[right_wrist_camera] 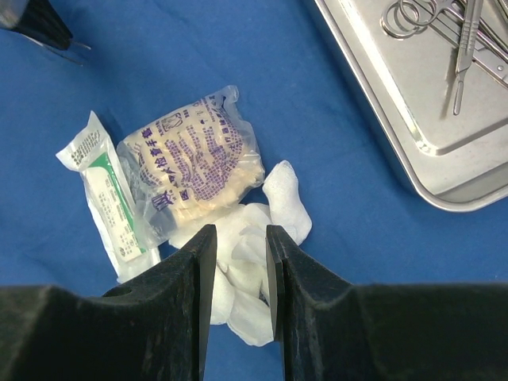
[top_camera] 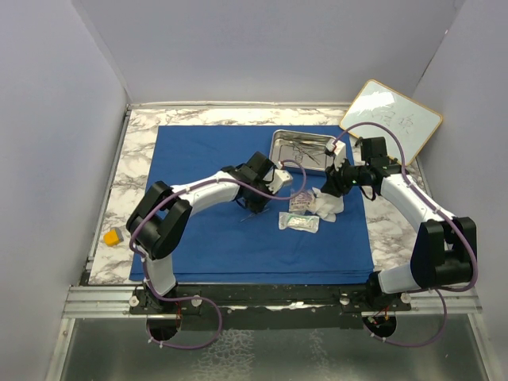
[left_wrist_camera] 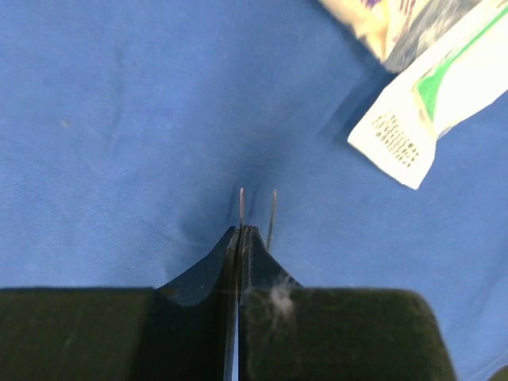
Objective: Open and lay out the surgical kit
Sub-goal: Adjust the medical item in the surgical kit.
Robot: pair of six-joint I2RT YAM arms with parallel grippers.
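Blue wrap (top_camera: 214, 238) spread; packets (right_wrist_camera: 190, 167) and gauze (right_wrist_camera: 282, 194) out; instruments (right_wrist_camera: 444, 24) lie in the tray (right_wrist_camera: 381, 87). The left jaws clamp tweezers (left_wrist_camera: 242, 202); the right jaws stand apart above the gauze.

Claw (left_wrist_camera: 240, 236) tight on tweezers (left_wrist_camera: 242, 205) over blue cloth (left_wrist_camera: 119, 143)

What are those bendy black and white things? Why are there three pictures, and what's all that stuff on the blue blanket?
Those are a left robot arm and a right robot arm, each ending in a two-finger gripper. One picture looks down from above; the other two come from small cameras on the wrists. On the blue cloth lie a steel tray of tools, a printed packet, a narrow white packet and white gauze. The left gripper is pinched shut on a thin two-pronged metal tool, probably tweezers. The right gripper is partly open above the gauze.
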